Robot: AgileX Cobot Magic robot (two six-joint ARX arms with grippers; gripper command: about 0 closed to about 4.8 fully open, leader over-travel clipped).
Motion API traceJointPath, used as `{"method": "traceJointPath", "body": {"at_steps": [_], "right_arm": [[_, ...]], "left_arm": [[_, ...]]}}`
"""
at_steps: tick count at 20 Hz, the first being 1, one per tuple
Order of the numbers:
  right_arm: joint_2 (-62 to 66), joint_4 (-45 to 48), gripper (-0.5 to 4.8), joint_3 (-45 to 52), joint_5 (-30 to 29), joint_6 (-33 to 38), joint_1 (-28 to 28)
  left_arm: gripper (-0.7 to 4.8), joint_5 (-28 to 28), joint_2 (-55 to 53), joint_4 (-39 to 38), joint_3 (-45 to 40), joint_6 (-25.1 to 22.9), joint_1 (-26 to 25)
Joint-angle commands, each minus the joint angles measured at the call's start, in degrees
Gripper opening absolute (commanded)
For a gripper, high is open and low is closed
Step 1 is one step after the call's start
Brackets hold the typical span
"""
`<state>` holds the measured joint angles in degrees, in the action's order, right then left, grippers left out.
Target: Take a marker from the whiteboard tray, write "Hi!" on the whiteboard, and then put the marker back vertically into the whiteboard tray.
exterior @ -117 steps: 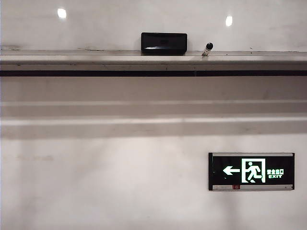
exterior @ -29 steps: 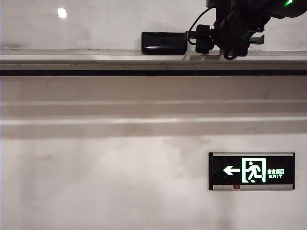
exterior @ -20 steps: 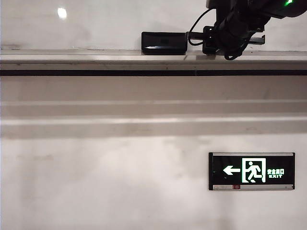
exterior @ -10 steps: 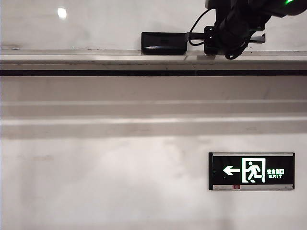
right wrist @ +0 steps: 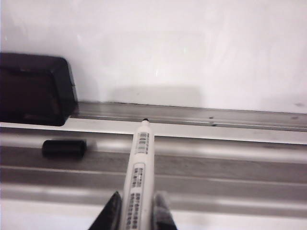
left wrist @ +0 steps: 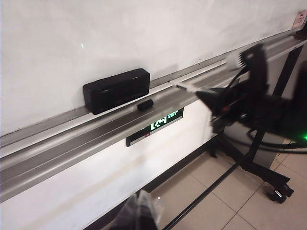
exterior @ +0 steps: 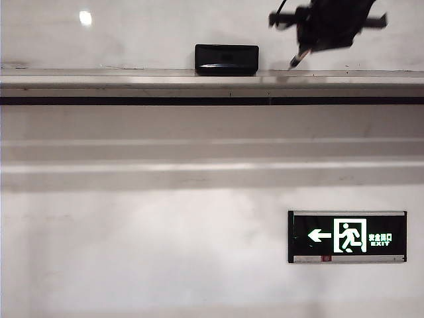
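Three views, taken in turn.

Ext. view: the right gripper [exterior: 306, 48], a blurred black assembly, sits at the upper right in front of the large glossy white whiteboard [exterior: 146, 36], above the long narrow grey-silver metal whiteboard tray [exterior: 132, 81]. The thin white-barrelled marker [exterior: 295, 61] pokes out below the gripper, tilted, tip end down and just clear of the tray ledge. The wide black rectangular eraser block [exterior: 226, 59] stands on the tray, to the side of the gripper and apart from it. Well below the gripper, a dark exit sign with green arrow and running figure [exterior: 347, 236] hangs on the matte wall. Left gripper not seen here.

Left wrist view: the left gripper [left wrist: 139, 216] shows only as a dark blurred shape at the frame edge; open or closed cannot be told. Away from it, the eraser block [left wrist: 116, 89] rests on the tray [left wrist: 57, 143] against the whiteboard [left wrist: 120, 33]. A small black cylindrical cap [left wrist: 145, 104] lies in the tray channel just in front of the eraser. The right arm, blurred, reaches in over the tray with a white object at its front end.

Right wrist view: right gripper [right wrist: 137, 211] is clenched on the marker [right wrist: 138, 179]; both dark fingers [right wrist: 111, 211] press the barrel's sides. Barrel w/ barcode-like markings extends fwd from the jaws, small dark tip uncapped, pointing toward the whiteboard [right wrist: 192, 43] over the tray [right wrist: 240, 158]. Cap [right wrist: 64, 147] lies in the tray to one side of the barrel, not touching; eraser [right wrist: 33, 88] stands beyond it.
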<state>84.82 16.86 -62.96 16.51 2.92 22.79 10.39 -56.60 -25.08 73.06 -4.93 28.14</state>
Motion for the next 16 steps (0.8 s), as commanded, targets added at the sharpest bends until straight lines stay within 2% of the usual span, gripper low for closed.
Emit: {"method": "traceJointPath", "body": {"at_steps": [1,5,11,13,16], "right_arm": [[-5.16,-4.42,-0.01,-0.22,0.26,-0.17,0.0],[-11.39,-6.1,-0.01,-0.24,0.26,-0.2,0.0],[-14.86,-2.03,-0.01,-0.61,-2.93,-0.22,0.0],[-14.8,-2.21,-0.01,-3.58,-4.35,-0.2,0.0],[-14.67,-4.87,-0.01,-9.53,-5.11,-0.22,0.0]], "left_arm": [[-0.06,0.35,0.44,0.76,0.39,-0.22,-0.02],[-0.05,0.33,1.46,3.67,0.39,-0.2,-0.02],[-0.06,-0.68,2.16,10.62,0.39,0.63,-0.02],[-0.06,-2.84,2.51,13.29,0.37,2.82,-0.02],[-0.06,-2.67,2.69,16.26,0.39,2.82,-0.02]]}}
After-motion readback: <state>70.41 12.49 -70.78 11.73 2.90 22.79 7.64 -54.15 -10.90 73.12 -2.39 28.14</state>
